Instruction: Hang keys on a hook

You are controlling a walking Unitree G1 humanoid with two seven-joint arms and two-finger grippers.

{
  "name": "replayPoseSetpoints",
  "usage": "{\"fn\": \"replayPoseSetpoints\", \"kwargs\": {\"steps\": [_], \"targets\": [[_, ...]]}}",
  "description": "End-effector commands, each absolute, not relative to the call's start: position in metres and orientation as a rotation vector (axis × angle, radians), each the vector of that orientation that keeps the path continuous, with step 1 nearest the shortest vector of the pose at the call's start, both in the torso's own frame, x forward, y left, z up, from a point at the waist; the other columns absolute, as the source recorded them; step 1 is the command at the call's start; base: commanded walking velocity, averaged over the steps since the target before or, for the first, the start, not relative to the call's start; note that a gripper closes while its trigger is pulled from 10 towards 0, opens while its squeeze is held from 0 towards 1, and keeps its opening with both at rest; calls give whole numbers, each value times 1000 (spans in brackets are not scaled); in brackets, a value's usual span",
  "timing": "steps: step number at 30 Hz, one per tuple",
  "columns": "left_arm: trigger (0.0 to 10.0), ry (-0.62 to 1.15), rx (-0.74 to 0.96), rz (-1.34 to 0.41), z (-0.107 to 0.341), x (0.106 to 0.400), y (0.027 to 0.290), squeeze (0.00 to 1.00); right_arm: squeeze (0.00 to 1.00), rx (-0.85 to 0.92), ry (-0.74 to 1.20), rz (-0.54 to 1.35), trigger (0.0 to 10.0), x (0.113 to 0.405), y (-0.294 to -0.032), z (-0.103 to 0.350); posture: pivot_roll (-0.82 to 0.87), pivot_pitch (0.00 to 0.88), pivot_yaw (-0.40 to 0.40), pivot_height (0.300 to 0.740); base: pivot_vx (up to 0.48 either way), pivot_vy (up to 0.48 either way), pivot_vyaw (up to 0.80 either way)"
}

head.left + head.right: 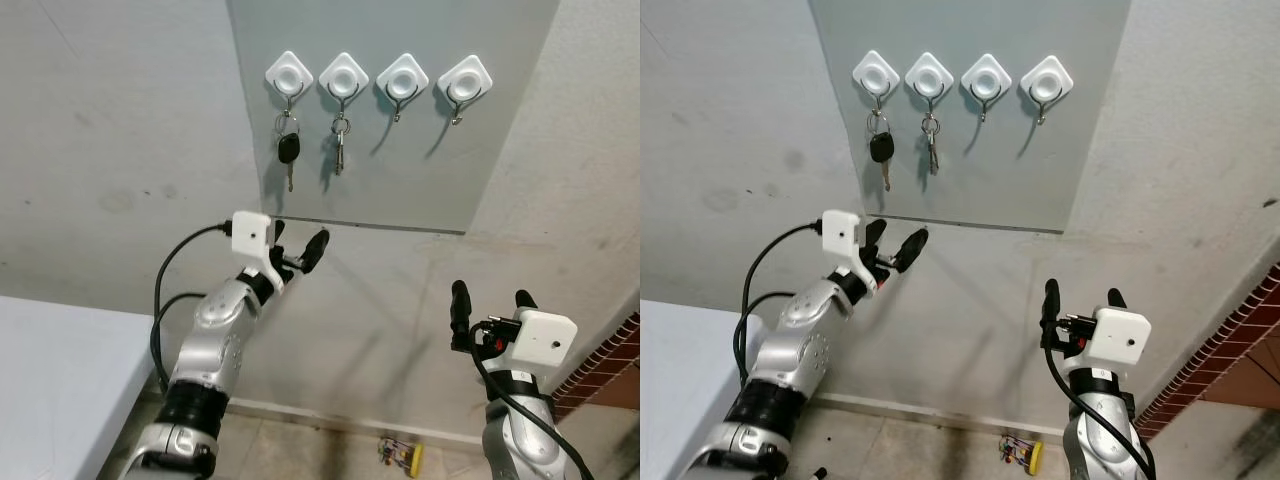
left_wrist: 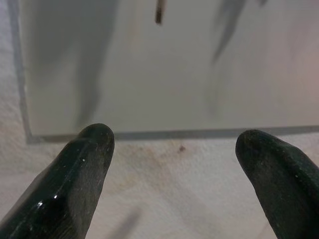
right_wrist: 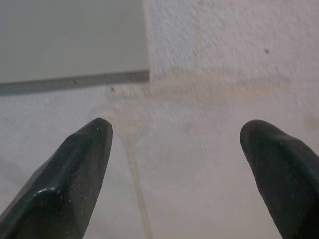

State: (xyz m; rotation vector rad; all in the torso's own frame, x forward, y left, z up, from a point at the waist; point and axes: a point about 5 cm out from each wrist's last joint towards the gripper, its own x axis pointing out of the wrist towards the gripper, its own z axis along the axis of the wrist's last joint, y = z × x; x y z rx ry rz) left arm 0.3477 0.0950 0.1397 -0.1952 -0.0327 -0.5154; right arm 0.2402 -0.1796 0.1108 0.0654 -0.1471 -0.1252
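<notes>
A black-headed car key [image 1: 288,152] hangs on a ring from the first of four white diamond-shaped hooks [image 1: 289,74] on a grey wall panel [image 1: 400,150], above and slightly ahead of the left gripper [image 1: 298,251]; a smaller bunch of keys [image 1: 340,146] hangs from the second hook [image 1: 343,76], up and to that gripper's right. The third hook [image 1: 402,78] and fourth hook [image 1: 464,79] are bare, the fourth almost straight above the right gripper [image 1: 490,297]. The left gripper sits just below the panel's lower edge with its two fingers spread and nothing between them; in its wrist view only the tip of a key blade [image 2: 158,12] shows, cut off by the frame, and the rest is blurred shadow. The right gripper is lower, well under the panel's bottom right corner [image 3: 144,74], fingers [image 3: 75,174] likewise parted and holding nothing. Between the grippers lies bare plastered wall. To the left gripper's lower left is a white surface [image 1: 50,380], cut off by the frame. Below the right gripper, on the floor by the skirting, lies a small yellow item [image 1: 402,456] too small to make out. A strip of brick [image 1: 600,370] shows at the right edge.
</notes>
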Motion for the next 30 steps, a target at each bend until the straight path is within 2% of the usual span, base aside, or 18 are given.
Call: {"fn": "replayPoseSetpoints", "kwargs": {"steps": [1, 7, 13, 20, 24, 30], "targets": [[10000, -36, -186, -495, 142, 351, 103, 0, 0, 53, -186, -105, 10000, 243, -178, 123, -189, 0, 65, 740, 0, 0, 0], [10000, -8, -195, -502, 133, 350, 100, 0, 0, 50, -200, -142, 10000, 239, -182, 125, -232, 0, 96, 740, 0, 0, 0], [10000, -31, -170, -514, 138, 349, 94, 0, 0, 48, -187, -111, 10000, 242, -181, 124, -188, 0, 65, 740, 0, 0, 0], [10000, -76, -189, -409, 139, 337, 115, 0, 0, 45, -175, -63, 10000, 252, -179, 125, -118, 0, 13, 740, 0, 0, 0], [10000, -94, -236, -339, 130, 317, 127, 0, 0, 47, -168, -32, 10000, 249, -178, 126, -93, 0, -4, 740, 0, 0, 0], [10000, -47, -157, -306, 107, 298, 134, 0, 0, 42, -125, -16, 10000, 243, -175, 113, -72, 0, -1, 740, 0, 0, 0]]}}
